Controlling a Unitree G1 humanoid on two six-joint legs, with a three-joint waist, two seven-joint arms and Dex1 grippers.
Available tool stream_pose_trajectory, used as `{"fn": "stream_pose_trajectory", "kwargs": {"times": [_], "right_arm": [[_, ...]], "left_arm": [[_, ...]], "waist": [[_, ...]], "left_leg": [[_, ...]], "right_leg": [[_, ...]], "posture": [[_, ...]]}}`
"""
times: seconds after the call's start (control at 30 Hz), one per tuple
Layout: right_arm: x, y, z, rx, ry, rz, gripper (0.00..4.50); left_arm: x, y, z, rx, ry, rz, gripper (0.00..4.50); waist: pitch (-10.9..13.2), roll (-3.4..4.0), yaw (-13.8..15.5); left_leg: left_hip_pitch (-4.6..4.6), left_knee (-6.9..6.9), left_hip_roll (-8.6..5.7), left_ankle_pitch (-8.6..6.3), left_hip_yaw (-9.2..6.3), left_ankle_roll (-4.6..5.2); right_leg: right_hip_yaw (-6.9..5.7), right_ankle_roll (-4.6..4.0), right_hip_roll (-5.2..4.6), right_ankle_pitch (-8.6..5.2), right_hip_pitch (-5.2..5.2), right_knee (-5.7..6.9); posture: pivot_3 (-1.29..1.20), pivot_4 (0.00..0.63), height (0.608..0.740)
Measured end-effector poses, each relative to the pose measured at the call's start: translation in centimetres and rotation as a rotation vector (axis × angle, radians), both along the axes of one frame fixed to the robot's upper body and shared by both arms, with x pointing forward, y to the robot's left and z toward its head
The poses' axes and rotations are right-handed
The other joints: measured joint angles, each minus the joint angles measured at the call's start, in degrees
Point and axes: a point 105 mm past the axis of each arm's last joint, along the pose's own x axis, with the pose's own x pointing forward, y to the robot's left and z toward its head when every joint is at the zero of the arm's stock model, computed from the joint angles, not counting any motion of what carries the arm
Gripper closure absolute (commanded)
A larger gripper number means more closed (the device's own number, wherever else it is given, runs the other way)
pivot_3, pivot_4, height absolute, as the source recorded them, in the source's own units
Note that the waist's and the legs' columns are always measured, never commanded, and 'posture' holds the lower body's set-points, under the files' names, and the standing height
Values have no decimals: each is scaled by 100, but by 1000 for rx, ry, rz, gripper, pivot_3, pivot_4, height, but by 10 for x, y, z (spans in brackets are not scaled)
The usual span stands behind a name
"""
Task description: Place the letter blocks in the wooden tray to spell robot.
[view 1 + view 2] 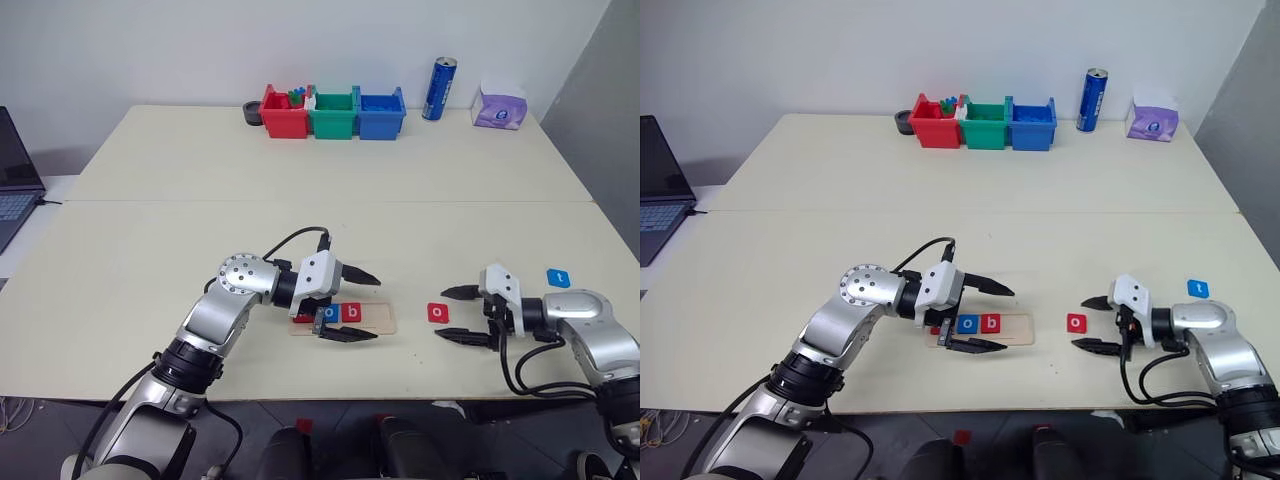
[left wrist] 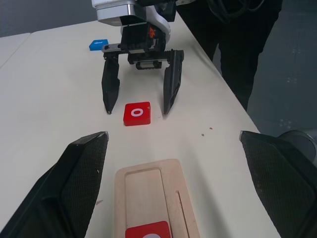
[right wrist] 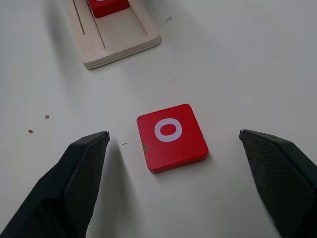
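The right gripper [image 1: 462,315] stands spread wide on the table, the flat red square "o" block [image 1: 438,312] lying free between its fingertips. The left gripper [image 1: 360,305], also spread, straddles the pale wooden tray [image 1: 378,320], which holds a blue "o" block [image 1: 330,313] and red "b" block [image 1: 351,312]; the blue "t" block [image 1: 558,278] lies beyond the right arm.

left gripper [image 1: 362,304] spread wide, right gripper [image 1: 456,313] spread wide, facing each other

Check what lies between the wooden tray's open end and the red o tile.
Only bare tabletop, apart from a few tiny specks, between the tray and the o tile; the right wrist view shows it.
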Motion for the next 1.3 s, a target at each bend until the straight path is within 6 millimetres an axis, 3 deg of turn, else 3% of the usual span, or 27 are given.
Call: {"fn": "stream_pose_trajectory", "kwargs": {"times": [0.23,0.53,0.67,0.83,1.0,1.3], "right_arm": [[1,3,-2,4,-1,12,3032],[-1,10,6,4,-23,40,3048],[-1,40,30,38,-90,118,3048],[0,74,42,68,-112,190,3048],[-4,93,33,62,-89,245,3048],[4,100,17,7,-82,264,3048]], "left_arm": [[0,0,0,1,1,1,0],[0,0,4,1,-9,-13,0],[-3,20,2,41,1,-17,0],[-3,50,3,67,18,41,0],[-3,72,1,89,23,110,0],[-9,66,2,64,17,126,0]], "waist": [[0,0,4],[0,1,-4],[1,3,-30],[1,2,-6],[1,2,26],[1,2,12]], "left_leg": [[0,1,0,0,0,0],[0,1,1,0,0,0],[5,-1,5,0,-5,0],[1,1,4,0,-5,0],[-5,1,3,0,-2,0],[-4,2,3,0,-3,0]], "right_leg": [[0,0,-1,0,0,0],[0,0,0,0,0,1],[-1,-1,4,0,0,7],[-5,-1,2,0,0,4],[-10,0,-12,0,-1,-2],[-11,0,-9,0,-1,1]], "posture": [[0,150,740],[0,150,740],[0,150,740],[0,150,740],[0,150,740],[0,150,740]]}}
